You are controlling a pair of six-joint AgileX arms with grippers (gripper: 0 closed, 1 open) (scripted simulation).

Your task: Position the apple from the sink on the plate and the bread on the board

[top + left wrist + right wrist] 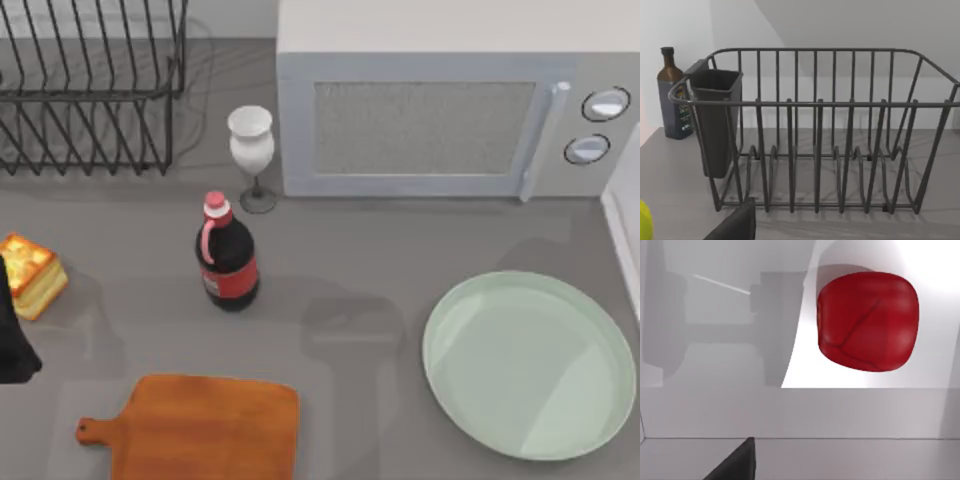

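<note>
Bread (32, 272) sits at the table's far left edge, well apart from the board (205, 428) near you; the plate (530, 365) waits bare on the right. Your left wrist view faces the dish rack (815, 135). Your right wrist view looks down on the apple (867, 320), unheld in the pale sink (790, 410), so it likely needs picking. You cannot tell either gripper's opening.

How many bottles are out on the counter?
2: a dark cola bottle with a red cap between the wine glass and cutting board; a brown bottle beside the dish rack.
</note>
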